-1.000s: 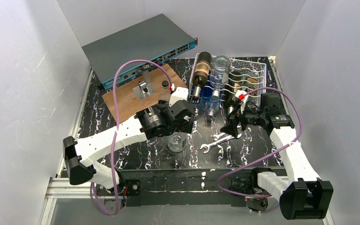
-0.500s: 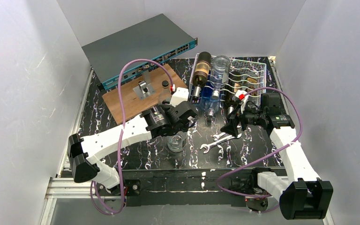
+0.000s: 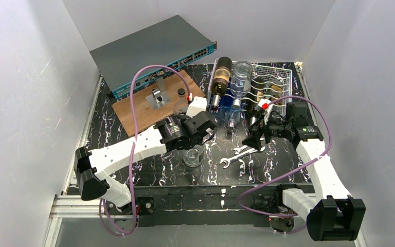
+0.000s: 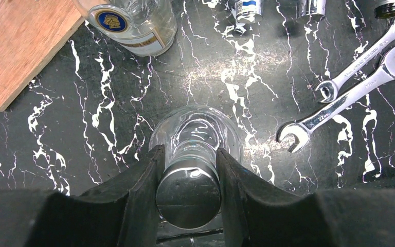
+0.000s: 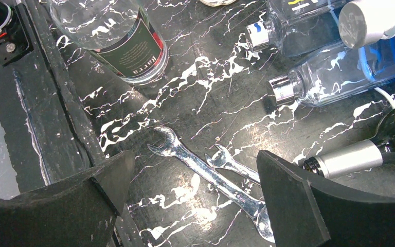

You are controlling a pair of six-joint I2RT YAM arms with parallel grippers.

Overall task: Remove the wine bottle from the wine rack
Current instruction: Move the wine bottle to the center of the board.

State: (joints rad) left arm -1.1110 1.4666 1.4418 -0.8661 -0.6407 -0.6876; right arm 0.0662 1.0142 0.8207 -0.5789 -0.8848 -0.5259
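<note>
The white wire wine rack (image 3: 275, 85) stands at the back right. A dark wine bottle (image 3: 220, 76) with a tan label lies in its left cradle, neck toward me, with clear and blue bottles (image 3: 240, 77) beside it. My left gripper (image 4: 187, 154) is shut on the silver-capped neck of a clear glass bottle (image 4: 200, 126) that stands upright on the table (image 3: 194, 156). My right gripper (image 5: 195, 190) is open above two wrenches (image 5: 211, 172), with nothing between its fingers. A dark bottle's foil-wrapped neck (image 5: 347, 157) lies just to its right.
A grey network switch (image 3: 151, 49) sits at the back left, with a wooden board (image 3: 151, 103) carrying a metal fitting in front of it. Another clear bottle with a blue and gold label (image 4: 133, 23) stands near the board's corner. White walls enclose the black marbled table (image 3: 267, 164).
My left gripper's fingers have closed in onto the neck of the upright clear bottle, and the left arm has shifted slightly forward. The right arm has not moved.
</note>
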